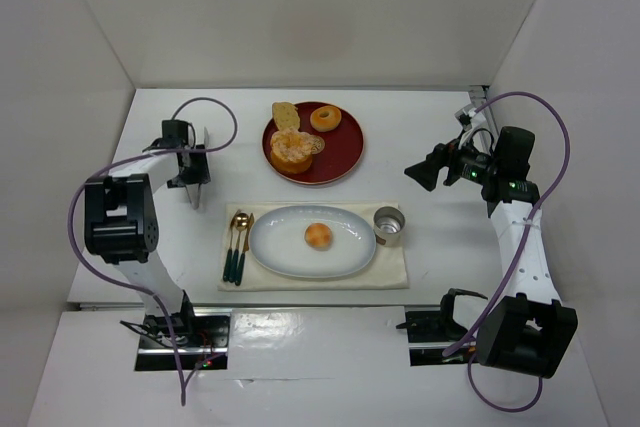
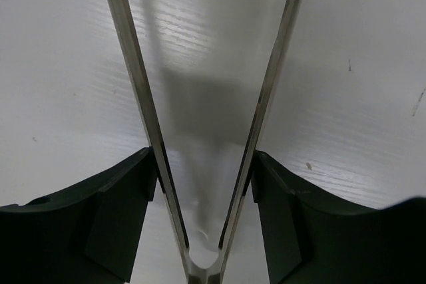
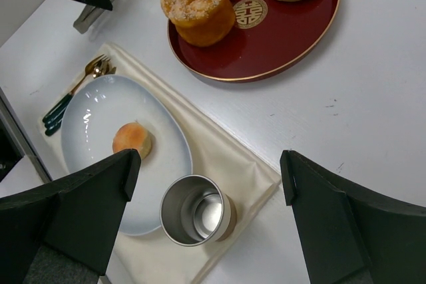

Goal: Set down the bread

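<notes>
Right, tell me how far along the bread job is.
Done: the bread lies alone on the white plate. In hand: the left end effector grips empty tongs; the right end effector hangs open. Left: seemingly nothing but parking the tongs.

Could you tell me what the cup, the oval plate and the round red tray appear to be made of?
The cup looks like brushed metal: grey, reflective inside. The oval plate seems glazed ceramic, pale with glossy highlights. The red tray could be lacquer or plastic: glossy, gold rim.
</notes>
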